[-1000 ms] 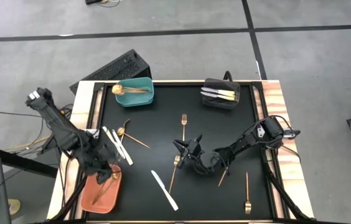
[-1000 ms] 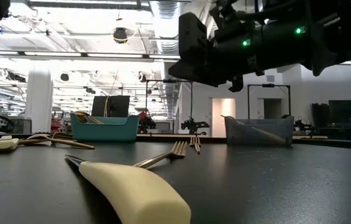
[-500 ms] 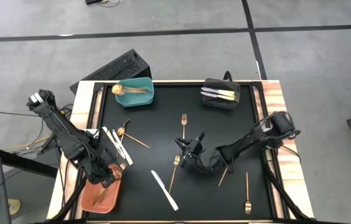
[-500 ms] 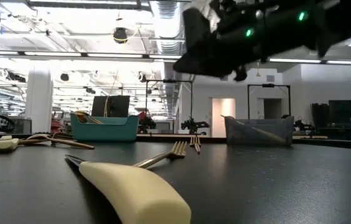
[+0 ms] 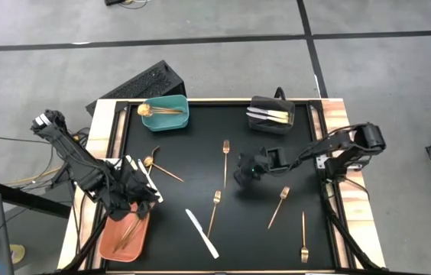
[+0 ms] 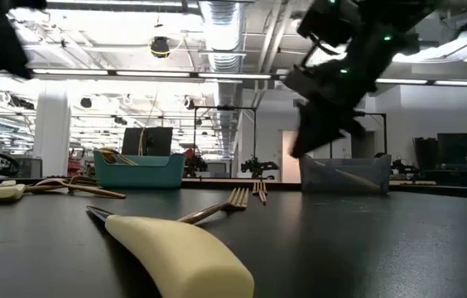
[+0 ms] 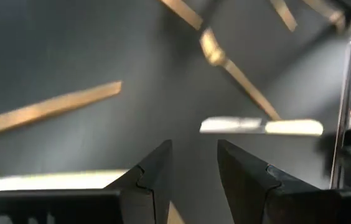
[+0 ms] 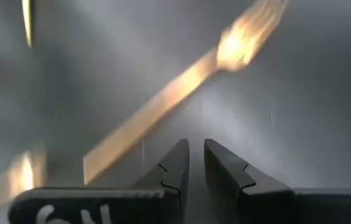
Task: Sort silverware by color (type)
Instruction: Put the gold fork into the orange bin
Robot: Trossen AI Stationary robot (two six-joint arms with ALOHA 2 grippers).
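Now the right claw (image 5: pixel 243 171) hangs above the middle of the black surface (image 5: pixel 192 145), while a second ago it was higher up, over the gap between two gold forks nearer the front edge. Its fingers (image 8: pixel 174 163) are almost pressed together with nothing between them, so it came up empty. Both forks lie on the surface: one gold fork (image 5: pixel 214 210) in the same place as before, the other gold fork (image 5: pixel 280 205) now uncovered and perhaps shifted a little. I judge that this pick failed or was given up, and one of these forks must be tried again. The left claw (image 5: pixel 135 192) has drawn back from over the orange bin (image 5: pixel 105 243) and hovers at the bin's far end, beside the white knives (image 5: pixel 144 177). Its fingers (image 7: pixel 152 173) stand apart and hold nothing. Copper pieces (image 5: pixel 128 229) lie inside the orange bin, so this arm probably finished a drop there. Gold pieces are in the teal bin (image 5: pixel 177 122) and white-handled ones in the black bin (image 5: pixel 270 126). Several items wait unsorted: a copper spoon (image 5: pixel 158 165), a third gold fork (image 5: pixel 225 153), a fourth gold fork (image 5: pixel 303 237) and a lone white knife (image 5: pixel 201 233).
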